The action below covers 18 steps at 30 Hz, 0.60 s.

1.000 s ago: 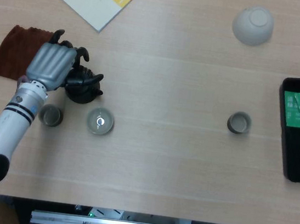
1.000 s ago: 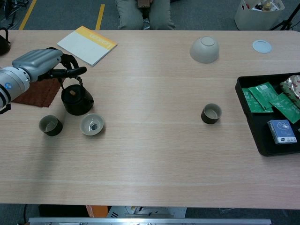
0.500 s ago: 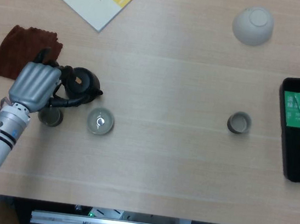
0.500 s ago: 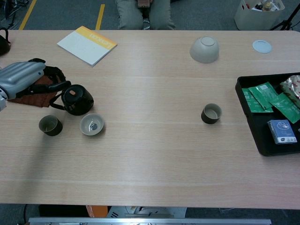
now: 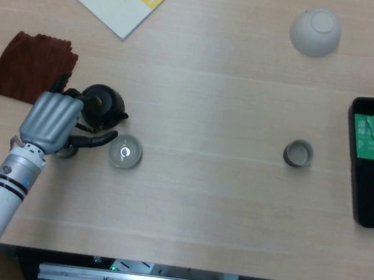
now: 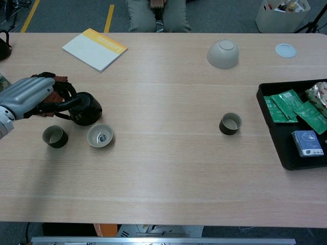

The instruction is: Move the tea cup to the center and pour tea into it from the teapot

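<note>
One left hand has returned beside the teapot.

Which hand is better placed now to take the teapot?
The left hand. It is right beside the black teapot, with its fingers at the handle. The right hand shows in neither view.

The head view looks straight down on the table from high above. The chest view faces forward and down across it from its near edge. Both share the left hand and most things rightward of its fingers.
</note>
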Each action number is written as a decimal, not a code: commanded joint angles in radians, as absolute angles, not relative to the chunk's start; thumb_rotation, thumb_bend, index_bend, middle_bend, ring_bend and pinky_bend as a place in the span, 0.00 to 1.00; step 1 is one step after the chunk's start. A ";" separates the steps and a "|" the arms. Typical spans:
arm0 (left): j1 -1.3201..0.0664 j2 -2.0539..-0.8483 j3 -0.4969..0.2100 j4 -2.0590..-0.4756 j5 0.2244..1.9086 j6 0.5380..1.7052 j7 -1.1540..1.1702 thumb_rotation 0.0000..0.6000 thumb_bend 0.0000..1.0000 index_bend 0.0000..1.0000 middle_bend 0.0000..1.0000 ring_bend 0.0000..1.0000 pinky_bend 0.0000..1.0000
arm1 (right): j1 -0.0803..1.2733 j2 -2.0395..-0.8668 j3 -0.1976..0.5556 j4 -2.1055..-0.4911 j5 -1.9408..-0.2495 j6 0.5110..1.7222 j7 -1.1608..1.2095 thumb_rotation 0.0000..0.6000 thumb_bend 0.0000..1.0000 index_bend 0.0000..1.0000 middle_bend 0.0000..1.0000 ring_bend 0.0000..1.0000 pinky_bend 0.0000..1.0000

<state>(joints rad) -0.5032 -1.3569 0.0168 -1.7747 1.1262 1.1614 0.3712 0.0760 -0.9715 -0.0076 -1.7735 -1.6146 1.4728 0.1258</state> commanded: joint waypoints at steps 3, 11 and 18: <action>-0.497 -1.383 0.020 -1.752 1.136 1.158 0.395 0.00 0.08 0.40 0.45 0.31 0.00 | 0.074 -0.972 -0.009 -1.772 -1.615 1.474 0.127 1.00 0.34 0.13 0.21 0.03 0.12; -0.484 -1.415 0.018 -1.716 1.157 1.155 0.389 0.00 0.08 0.40 0.44 0.31 0.00 | 0.074 -0.971 -0.008 -1.775 -1.616 1.472 0.123 1.00 0.34 0.13 0.21 0.03 0.12; -0.474 -1.442 0.019 -1.666 1.184 1.148 0.374 0.00 0.08 0.40 0.44 0.31 0.00 | 0.071 -0.967 -0.009 -1.783 -1.614 1.474 0.116 1.00 0.34 0.13 0.21 0.03 0.12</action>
